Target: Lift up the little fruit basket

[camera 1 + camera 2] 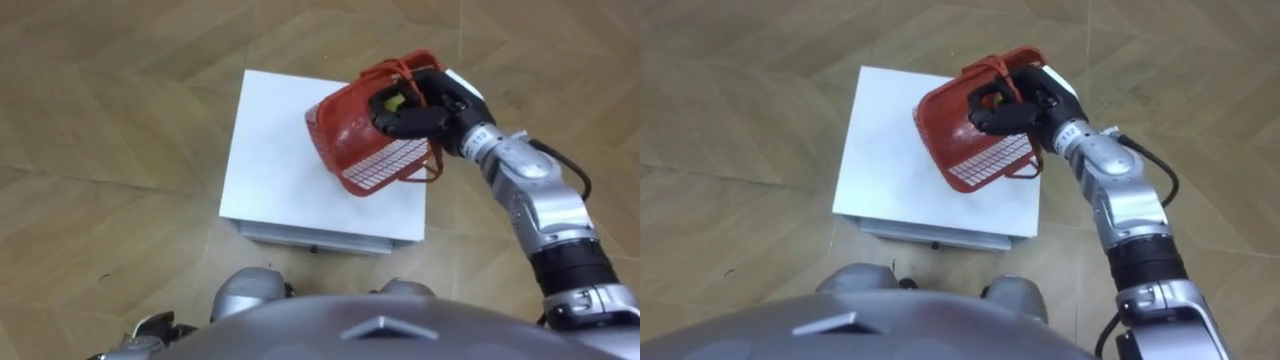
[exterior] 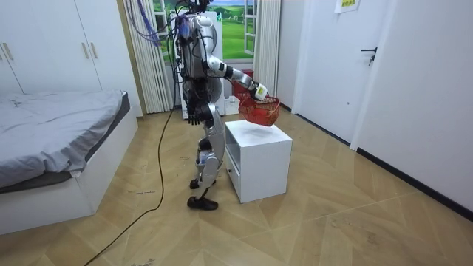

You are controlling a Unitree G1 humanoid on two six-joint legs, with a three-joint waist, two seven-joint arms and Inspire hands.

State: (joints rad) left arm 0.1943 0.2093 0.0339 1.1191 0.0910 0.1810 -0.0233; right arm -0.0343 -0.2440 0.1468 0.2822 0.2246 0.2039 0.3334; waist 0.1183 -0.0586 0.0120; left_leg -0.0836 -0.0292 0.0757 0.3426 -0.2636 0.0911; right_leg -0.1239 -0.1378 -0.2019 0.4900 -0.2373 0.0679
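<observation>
Left hand [image 2: 194, 116] just hangs beside the white tabletop [image 1: 270, 170]. Fruit basket [image 1: 355, 135] looks lifted off that tabletop, tilted. Right hand [image 1: 425, 110] has its fingers curled round the handles. Lowering's underway; next it probably needs levelling and a steady release.
</observation>
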